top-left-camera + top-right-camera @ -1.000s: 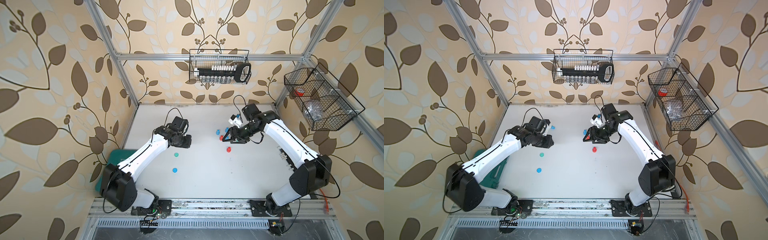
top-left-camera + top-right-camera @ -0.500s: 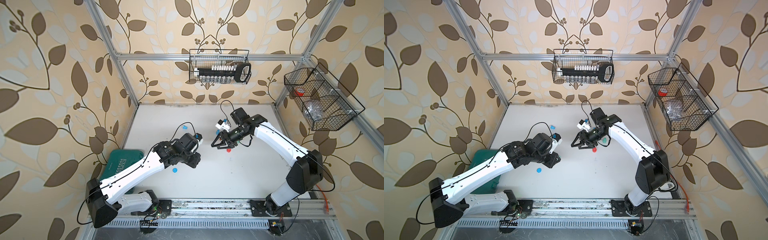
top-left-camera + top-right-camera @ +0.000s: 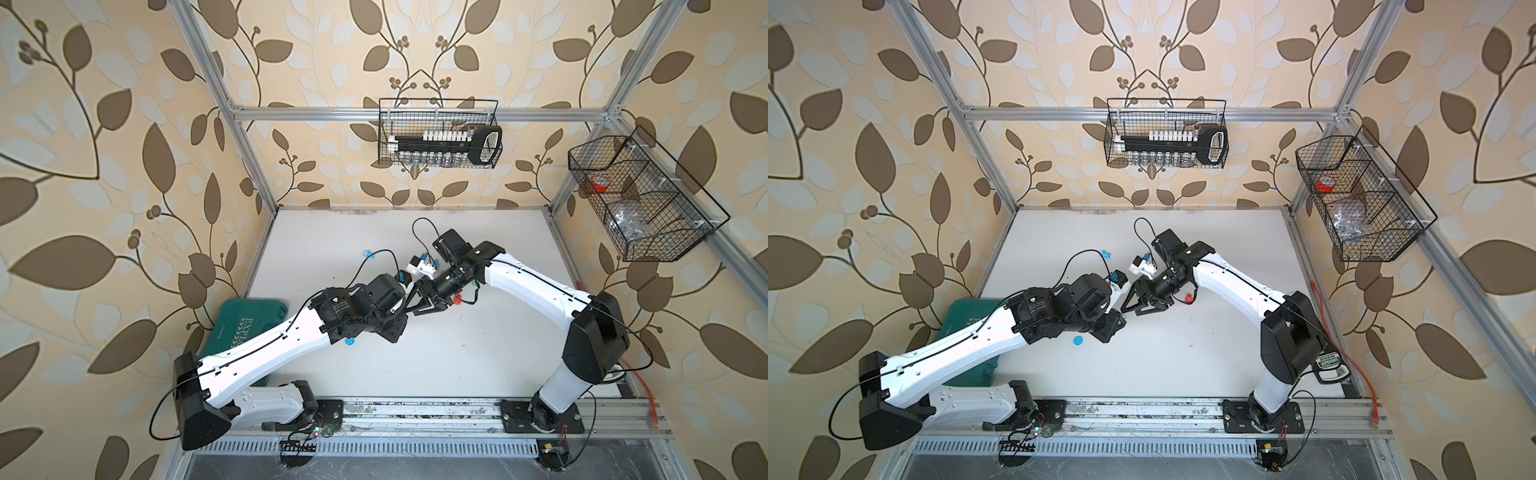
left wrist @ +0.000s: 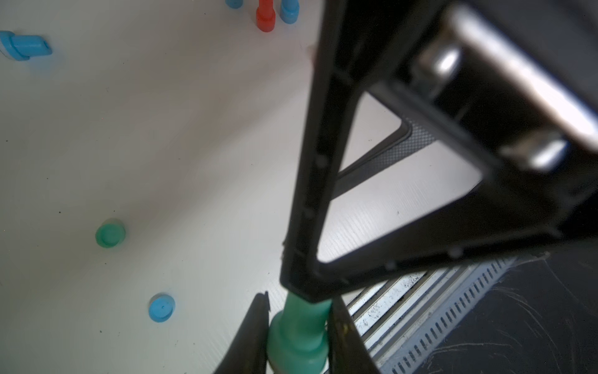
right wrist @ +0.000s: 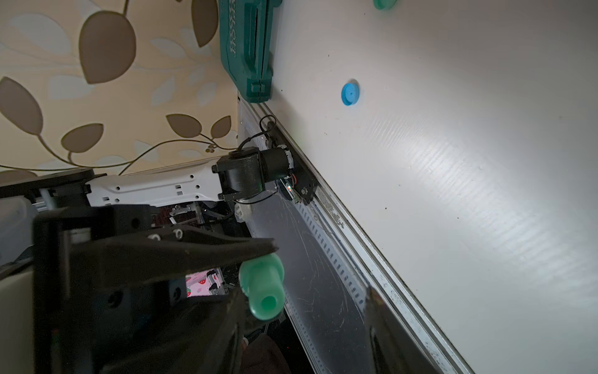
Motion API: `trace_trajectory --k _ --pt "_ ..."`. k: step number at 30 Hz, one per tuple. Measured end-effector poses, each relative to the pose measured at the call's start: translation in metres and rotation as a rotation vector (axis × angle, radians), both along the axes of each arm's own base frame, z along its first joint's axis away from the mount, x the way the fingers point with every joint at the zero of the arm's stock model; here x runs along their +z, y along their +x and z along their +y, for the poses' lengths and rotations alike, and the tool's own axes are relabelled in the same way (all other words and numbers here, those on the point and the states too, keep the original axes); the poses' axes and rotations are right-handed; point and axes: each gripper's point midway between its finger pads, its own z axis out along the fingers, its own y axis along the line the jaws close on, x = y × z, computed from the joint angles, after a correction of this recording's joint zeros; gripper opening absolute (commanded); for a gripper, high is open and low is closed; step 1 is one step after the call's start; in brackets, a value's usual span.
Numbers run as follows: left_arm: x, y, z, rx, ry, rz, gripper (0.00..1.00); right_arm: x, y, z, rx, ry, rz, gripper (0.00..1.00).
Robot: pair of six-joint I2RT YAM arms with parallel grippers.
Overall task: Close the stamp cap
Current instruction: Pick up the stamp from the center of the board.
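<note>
Above the middle of the white table (image 3: 478,353), I am clamping my left gripper (image 4: 299,302) on the green stamp (image 4: 297,336). Its fingers are pressing on either side of the stamp's wide collar and keeping it off the surface. I am holding my right gripper (image 5: 304,291) right up against it with the jaws apart. In the left wrist view one of its fingertips (image 4: 302,285) is touching the stamp's narrow end. In the right wrist view the stamp is sitting just beside one finger, not gripped between the two. The green cap (image 4: 110,233) is lying loose on the table, well apart from the stamp, with a blue cap (image 4: 161,307) near it. Farther off, a red stamp (image 4: 266,16) is standing upright and a blue stamp (image 4: 24,45) is lying on its side. A green case (image 3: 245,324) is resting at the table's edge beneath my left arm.
</note>
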Motion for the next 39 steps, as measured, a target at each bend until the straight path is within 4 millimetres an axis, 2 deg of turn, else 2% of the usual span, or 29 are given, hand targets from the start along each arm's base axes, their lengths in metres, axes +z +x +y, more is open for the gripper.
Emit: trace_trajectory --k 8,30,39 --pt "-0.002 -0.003 0.001 0.01 0.008 0.008 0.25 -0.005 -0.01 0.013 0.006 0.049 0.053 0.49" --pt "-0.004 -0.007 0.003 0.005 0.021 0.019 0.25 0.005 -0.021 0.025 0.06 0.127 0.067 0.07" --pt "-0.002 -0.009 0.004 0.002 0.023 0.007 0.26 0.007 -0.023 0.025 0.071 0.137 0.062 0.03"
